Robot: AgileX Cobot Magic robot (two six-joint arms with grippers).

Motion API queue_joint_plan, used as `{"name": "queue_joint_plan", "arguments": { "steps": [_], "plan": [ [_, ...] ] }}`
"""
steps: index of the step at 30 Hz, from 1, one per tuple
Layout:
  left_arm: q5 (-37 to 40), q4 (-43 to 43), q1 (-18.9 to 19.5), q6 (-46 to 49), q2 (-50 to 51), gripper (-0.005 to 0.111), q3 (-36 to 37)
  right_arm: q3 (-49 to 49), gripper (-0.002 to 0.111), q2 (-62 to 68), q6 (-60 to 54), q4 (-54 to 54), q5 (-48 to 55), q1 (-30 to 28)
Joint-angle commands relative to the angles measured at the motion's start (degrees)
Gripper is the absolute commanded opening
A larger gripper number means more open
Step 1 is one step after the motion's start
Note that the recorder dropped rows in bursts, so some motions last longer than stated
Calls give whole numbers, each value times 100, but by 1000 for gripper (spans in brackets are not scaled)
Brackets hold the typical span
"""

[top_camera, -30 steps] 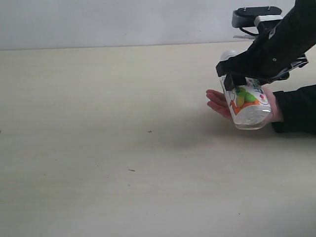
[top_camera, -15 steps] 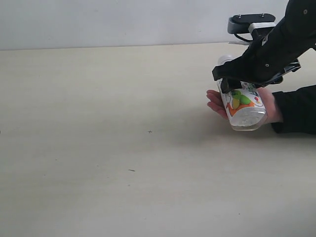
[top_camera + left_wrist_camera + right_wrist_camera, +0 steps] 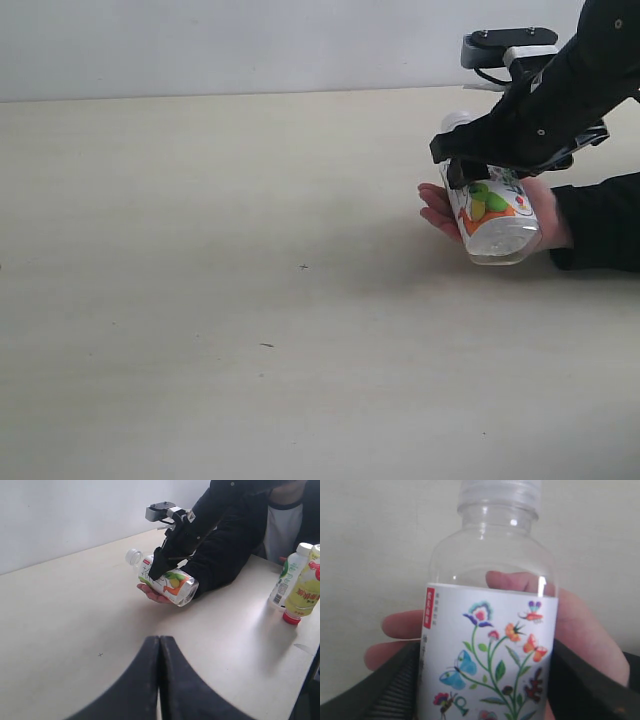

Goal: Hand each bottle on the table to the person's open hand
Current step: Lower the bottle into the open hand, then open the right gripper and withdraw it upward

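My right gripper (image 3: 478,170) is shut on a small clear bottle (image 3: 495,215) with a white label printed with colourful flowers. It holds the bottle tilted across the person's open hand (image 3: 440,208), which lies palm up on the table (image 3: 200,250). In the right wrist view the black fingers (image 3: 395,690) press both sides of the label (image 3: 490,645), and the hand (image 3: 590,635) shows behind the bottle. My left gripper (image 3: 160,642) is shut and empty, well back from the handover (image 3: 167,582).
A green-and-white labelled bottle (image 3: 290,575) and a yellow bottle (image 3: 305,592) with a red end stand together by the person's far side. The person's dark sleeve (image 3: 600,220) lies along the table at the right edge.
The right gripper has shifted the bottle slightly left over the palm, then held still for the last half second. The left gripper has not moved.
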Motion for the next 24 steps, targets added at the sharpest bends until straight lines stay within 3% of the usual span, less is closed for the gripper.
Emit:
{"name": "queue_joint_plan", "arguments": {
  "steps": [1, 5, 7, 21, 24],
  "plan": [
    [-13, 58, -15, 6, -23, 0, 32, 11, 47, -10, 23, -39, -34, 19],
    [-13, 58, -15, 6, -23, 0, 32, 11, 74, -10, 23, -39, 0, 19],
    [-13, 58, -15, 6, -23, 0, 32, 11, 80, -10, 23, -52, 0, 19],
    [-13, 58, -15, 6, -23, 0, 32, 11, 81, -1491, -26, -65, -11, 19],
    [-13, 58, -15, 6, -23, 0, 32, 11, 74, -2110, -26, -54, 54, 19]
  ]
}}
